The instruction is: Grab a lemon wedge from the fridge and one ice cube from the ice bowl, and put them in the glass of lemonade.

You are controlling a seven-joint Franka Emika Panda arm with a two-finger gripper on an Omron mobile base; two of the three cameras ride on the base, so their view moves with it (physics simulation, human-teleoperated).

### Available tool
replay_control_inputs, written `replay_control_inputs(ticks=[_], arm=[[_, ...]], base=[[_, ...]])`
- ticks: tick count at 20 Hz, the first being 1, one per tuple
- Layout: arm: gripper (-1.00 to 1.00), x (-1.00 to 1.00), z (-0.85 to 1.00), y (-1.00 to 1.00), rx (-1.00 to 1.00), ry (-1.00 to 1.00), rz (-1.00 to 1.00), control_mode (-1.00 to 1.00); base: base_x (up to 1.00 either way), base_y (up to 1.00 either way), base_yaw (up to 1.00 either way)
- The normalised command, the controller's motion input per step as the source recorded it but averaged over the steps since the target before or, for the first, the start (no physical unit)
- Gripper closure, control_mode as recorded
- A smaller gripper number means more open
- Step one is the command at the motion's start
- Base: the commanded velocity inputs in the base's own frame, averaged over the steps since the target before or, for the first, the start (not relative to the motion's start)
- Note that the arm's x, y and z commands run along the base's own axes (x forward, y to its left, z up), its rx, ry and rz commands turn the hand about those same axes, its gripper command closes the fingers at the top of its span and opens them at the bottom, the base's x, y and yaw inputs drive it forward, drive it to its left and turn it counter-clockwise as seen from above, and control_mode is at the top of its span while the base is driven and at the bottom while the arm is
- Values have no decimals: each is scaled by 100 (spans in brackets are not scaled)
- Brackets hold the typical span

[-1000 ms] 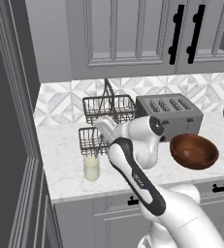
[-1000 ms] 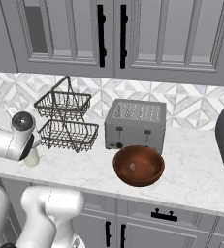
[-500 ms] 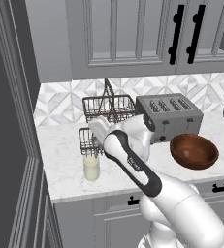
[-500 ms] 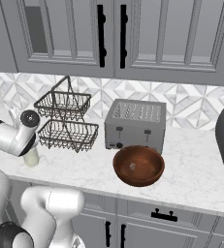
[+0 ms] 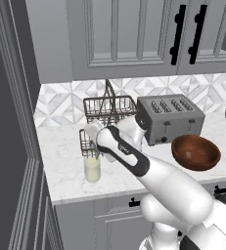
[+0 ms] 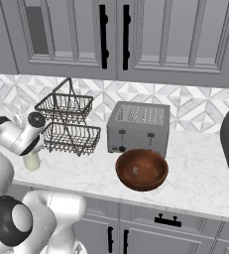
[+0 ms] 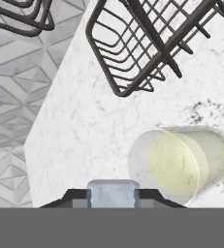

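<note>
My gripper (image 7: 112, 195) is shut on an ice cube (image 7: 112, 190), a pale frosty block between the two finger tips. The glass of lemonade (image 7: 181, 164) stands just to the right of the cube in the hand view, close below the hand. In the left base view the hand hovers above and slightly behind the glass (image 5: 92, 169), in front of the wire basket. The reddish-brown ice bowl (image 5: 195, 152) sits right of the arm, in front of the toaster; a cube lies in the ice bowl (image 6: 153, 179). The dark fridge (image 5: 7, 127) fills the left edge. The lemon wedge is out of view.
A two-tier black wire basket (image 6: 69, 121) stands against the tiled wall right behind the glass, its lower tier (image 7: 147, 43) close to the hand. A silver toaster (image 6: 138, 128) is beside it. The counter's front edge (image 5: 109, 190) runs just below the glass.
The hand with the ice cube has crept left and settled over the glass. The arm's forearm has swung lower across the counter. The grip is unchanged.
</note>
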Motion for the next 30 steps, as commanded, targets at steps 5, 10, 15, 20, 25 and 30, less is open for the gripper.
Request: replay_control_inputs(ticks=[5, 10, 15, 20, 25, 30], arm=[[100, 20, -41, 19, -5, 0, 4, -100], [100, 28, -31, 19, -3, 1, 4, -100], [100, 5, -2, -2, 0, 0, 2, -100], [100, 0, -12, 0, 0, 0, 2, -100], [100, 0, -13, 0, -1, 0, 3, -100], [-100, 0, -14, 0, -1, 0, 4, -100]], base=[[0, 0, 0], [0, 0, 0], [0, 0, 0], [0, 0, 0], [0, 0, 0], [0, 0, 0]])
